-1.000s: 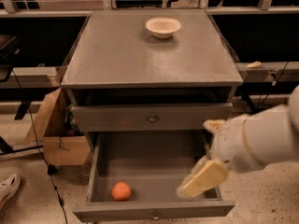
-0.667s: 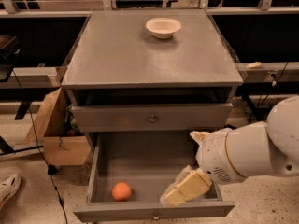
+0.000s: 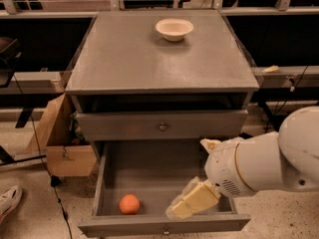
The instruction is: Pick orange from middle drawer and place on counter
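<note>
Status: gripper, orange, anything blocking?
Gripper over middle drawer, front right. Orange front left, not held. Nothing between them. Bowl on counter, far side.

gripper [image 3: 192,202] over open middle drawer [image 3: 159,176], right side | orange [image 3: 129,203] inside, front-left

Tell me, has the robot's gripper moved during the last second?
Yes. The gripper has slid left over the open middle drawer, closer to the orange, which lies where it was.
</note>
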### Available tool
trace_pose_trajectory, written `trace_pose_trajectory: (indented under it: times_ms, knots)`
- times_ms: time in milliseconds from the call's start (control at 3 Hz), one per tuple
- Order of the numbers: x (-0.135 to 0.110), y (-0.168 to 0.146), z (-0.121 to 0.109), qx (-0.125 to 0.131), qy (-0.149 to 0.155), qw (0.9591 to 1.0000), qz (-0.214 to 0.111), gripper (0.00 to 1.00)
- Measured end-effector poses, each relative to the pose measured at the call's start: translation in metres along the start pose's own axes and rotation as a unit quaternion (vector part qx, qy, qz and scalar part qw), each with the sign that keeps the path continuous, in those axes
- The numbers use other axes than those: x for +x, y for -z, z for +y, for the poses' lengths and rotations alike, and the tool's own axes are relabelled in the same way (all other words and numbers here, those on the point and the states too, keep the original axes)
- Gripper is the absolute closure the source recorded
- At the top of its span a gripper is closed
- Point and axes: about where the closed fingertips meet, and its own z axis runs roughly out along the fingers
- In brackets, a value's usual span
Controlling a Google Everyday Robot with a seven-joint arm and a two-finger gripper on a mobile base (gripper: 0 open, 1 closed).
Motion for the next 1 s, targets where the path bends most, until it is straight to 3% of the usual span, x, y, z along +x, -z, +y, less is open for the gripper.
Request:
trace_pose_trajectory:
  times_ms: [333, 667, 1000]
  knots:
    - [0.003, -0.046, 0.004, -0.012, -0.003, 0.9993, -0.036, 0.00]
    - [0.007, -0.133, 0.021, -0.065, 0.004, 0.9952, -0.072, 0.00]
    - [0.007, -0.207, 0.022, -0.088, 0.017, 0.9903, -0.106, 0.00]
